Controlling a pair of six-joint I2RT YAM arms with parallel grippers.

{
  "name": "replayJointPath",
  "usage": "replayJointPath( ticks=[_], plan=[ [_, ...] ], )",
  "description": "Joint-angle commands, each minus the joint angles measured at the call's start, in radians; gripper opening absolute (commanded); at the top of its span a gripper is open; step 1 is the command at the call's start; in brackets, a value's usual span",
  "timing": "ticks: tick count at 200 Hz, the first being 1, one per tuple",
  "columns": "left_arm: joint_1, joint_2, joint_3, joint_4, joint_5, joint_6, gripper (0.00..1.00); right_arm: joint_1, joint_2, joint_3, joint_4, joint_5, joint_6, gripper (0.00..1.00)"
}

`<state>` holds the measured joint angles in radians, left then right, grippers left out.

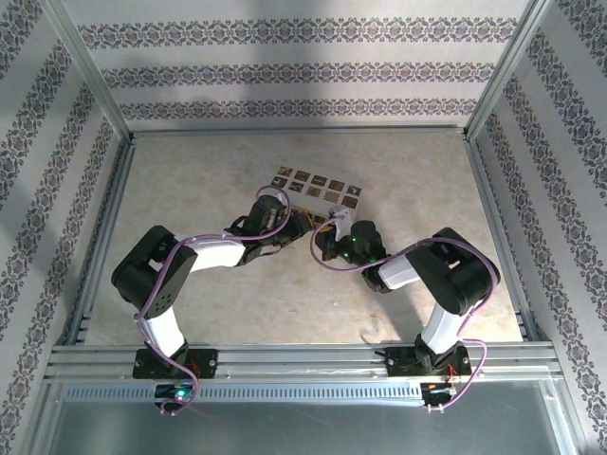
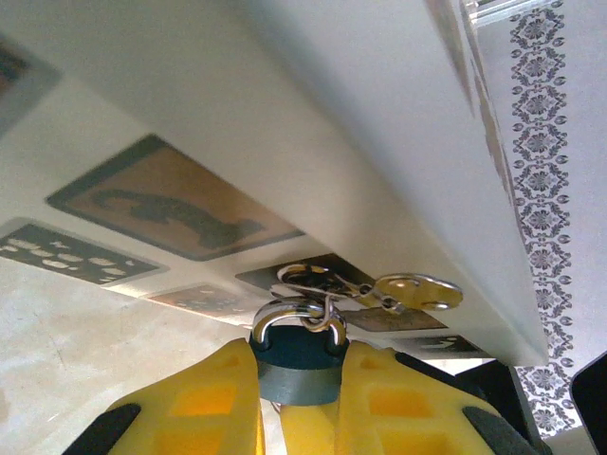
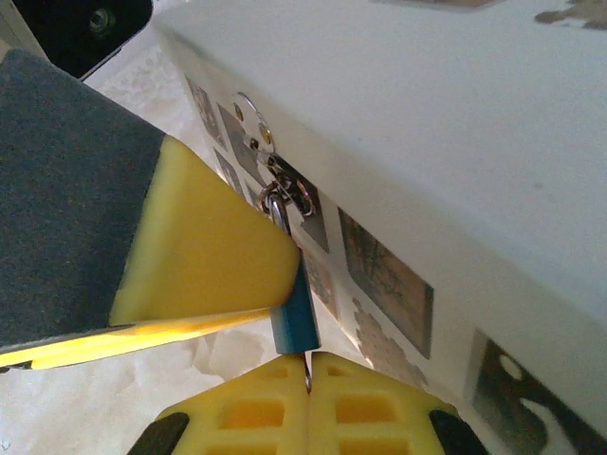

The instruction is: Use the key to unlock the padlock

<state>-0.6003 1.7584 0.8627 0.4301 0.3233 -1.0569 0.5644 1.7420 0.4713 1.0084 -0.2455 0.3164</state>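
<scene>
The 2 arms reach from the near edge of the table (image 1: 237, 303) toward the cream box (image 1: 318, 187), and both grippers meet at the box's near side. The left gripper (image 1: 287, 224) is clamped on the padlock (image 2: 296, 372): in the left wrist view its 2 yellow fingers (image 2: 204, 398) squeeze the blue body from either side, just below the box's front face (image 2: 332, 114). The silvery shackle runs up through the metal hasp (image 2: 318, 282) fixed on that face. A wire ring carrying a small flat brass-coloured piece (image 2: 417, 292) hangs from the same hasp, lying against the box.

The right gripper (image 1: 335, 233) sits right under the padlock (image 3: 294, 318). Its 2 yellow fingers (image 3: 256, 412) are pressed together on the key (image 3: 307, 373), a thin sliver that rises from between them to the bottom of the blue body. One pad of the left gripper (image 3: 209, 256) covers the padlock's side.

Behind the box stands the patterned wall (image 1: 303, 71).
</scene>
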Motion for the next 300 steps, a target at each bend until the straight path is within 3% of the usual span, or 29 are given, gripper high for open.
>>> replayJointPath(
  ticks=[1, 111, 193, 258, 300],
  plan=[
    [-0.026, -0.033, 0.009, 0.030, 0.118, -0.014, 0.19, -0.007, 0.007, 0.034, 0.140, -0.014, 0.014, 0.00],
    [-0.026, -0.006, 0.004, 0.051, 0.094, -0.024, 0.19, -0.007, -0.013, 0.043, 0.117, 0.009, 0.038, 0.00],
    [-0.027, 0.086, 0.005, 0.142, 0.082, -0.045, 0.20, -0.004, 0.086, 0.021, 0.151, 0.028, 0.100, 0.00],
    [-0.012, 0.070, -0.025, 0.146, 0.034, -0.012, 0.37, -0.006, 0.165, 0.023, 0.186, 0.036, 0.150, 0.00],
    [0.017, -0.043, -0.082, 0.085, -0.002, 0.031, 0.50, -0.011, 0.183, 0.015, 0.194, 0.036, 0.163, 0.00]
  ],
)
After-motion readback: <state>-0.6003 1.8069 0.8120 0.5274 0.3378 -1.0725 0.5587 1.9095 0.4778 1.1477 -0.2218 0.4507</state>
